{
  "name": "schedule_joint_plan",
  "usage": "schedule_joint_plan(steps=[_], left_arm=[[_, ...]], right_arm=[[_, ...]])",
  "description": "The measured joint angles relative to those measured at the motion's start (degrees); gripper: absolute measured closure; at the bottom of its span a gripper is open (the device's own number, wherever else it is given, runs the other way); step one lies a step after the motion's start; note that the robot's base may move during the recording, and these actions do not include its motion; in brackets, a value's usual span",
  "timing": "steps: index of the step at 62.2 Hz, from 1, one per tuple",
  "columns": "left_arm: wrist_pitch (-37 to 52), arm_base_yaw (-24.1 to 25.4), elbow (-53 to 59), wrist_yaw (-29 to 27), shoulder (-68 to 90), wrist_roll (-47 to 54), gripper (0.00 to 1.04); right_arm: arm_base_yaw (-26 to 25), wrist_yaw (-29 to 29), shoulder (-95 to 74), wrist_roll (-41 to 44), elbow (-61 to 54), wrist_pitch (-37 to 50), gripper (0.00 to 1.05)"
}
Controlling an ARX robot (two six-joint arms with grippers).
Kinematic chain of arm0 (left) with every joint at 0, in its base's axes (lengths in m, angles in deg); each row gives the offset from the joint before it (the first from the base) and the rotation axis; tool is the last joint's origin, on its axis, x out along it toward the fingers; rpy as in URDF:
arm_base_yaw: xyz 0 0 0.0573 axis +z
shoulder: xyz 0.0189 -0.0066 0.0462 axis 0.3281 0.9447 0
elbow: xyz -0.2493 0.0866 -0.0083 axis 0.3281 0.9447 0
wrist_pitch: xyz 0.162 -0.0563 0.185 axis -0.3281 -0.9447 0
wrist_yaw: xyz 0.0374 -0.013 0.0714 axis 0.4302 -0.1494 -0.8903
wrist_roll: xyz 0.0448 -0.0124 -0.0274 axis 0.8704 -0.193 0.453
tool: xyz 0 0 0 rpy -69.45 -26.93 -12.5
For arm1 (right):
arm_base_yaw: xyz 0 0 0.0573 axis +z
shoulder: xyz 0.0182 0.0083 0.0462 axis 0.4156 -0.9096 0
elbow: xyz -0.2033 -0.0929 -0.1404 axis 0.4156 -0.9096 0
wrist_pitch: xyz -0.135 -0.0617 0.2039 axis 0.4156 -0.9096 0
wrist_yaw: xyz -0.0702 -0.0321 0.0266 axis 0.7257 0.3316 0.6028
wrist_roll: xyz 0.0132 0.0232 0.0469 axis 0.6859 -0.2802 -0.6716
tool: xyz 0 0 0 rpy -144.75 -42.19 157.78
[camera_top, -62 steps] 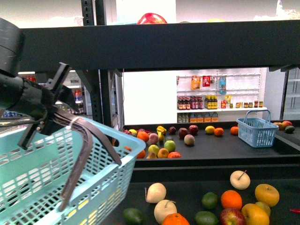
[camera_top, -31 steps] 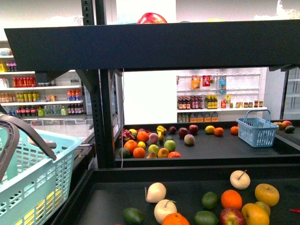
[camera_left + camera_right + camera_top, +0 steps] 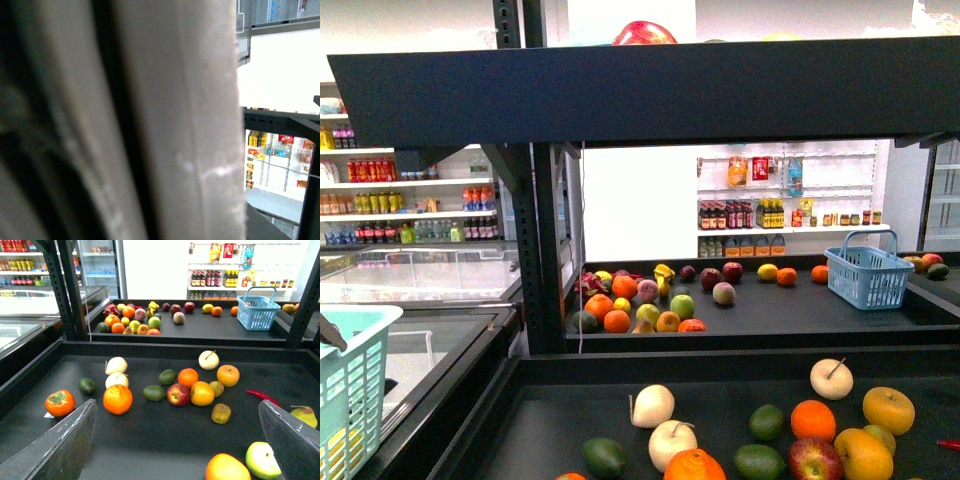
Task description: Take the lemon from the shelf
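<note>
The lemon [image 3: 767, 275] looks to be the bright yellow round fruit on the far tray of the black shelf [image 3: 650, 95], left of an orange; the right wrist view shows this lemon [image 3: 207, 308] too. My right gripper [image 3: 176, 407] hangs open and empty over the near tray, above an apple [image 3: 178, 394], far short of the lemon. A corner of the teal basket [image 3: 350, 385] shows at the lower left of the front view. My left gripper holds its handle, out of sight. The left wrist view is filled by blurred grey and dark bands.
The near tray [image 3: 200, 347] holds several fruits: oranges [image 3: 118, 399], pale stemmed fruits [image 3: 208, 360], avocados, a red chili [image 3: 262, 396]. A blue basket [image 3: 868, 275] stands on the far tray beside a fruit cluster [image 3: 640, 305]. Black uprights [image 3: 535, 250] flank the trays.
The teal basket and my left arm have swung left and down out of the front view; only the basket's corner remains. The fruits have not moved.
</note>
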Motion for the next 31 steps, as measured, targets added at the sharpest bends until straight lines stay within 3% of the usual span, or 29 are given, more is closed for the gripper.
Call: schedule_joint_plan(steps=[11, 31], left_arm=[[0.13, 0.24, 0.66, -0.11, -0.17, -0.42, 0.76], [1.44, 0.04, 2.03, 0.85, -0.44, 2.73, 0.19]], right_arm=[[0.0, 0.0, 0.0, 0.0, 0.0, 0.0, 0.07], [0.0, 0.02, 0.0, 0.0, 0.0, 0.0, 0.07]])
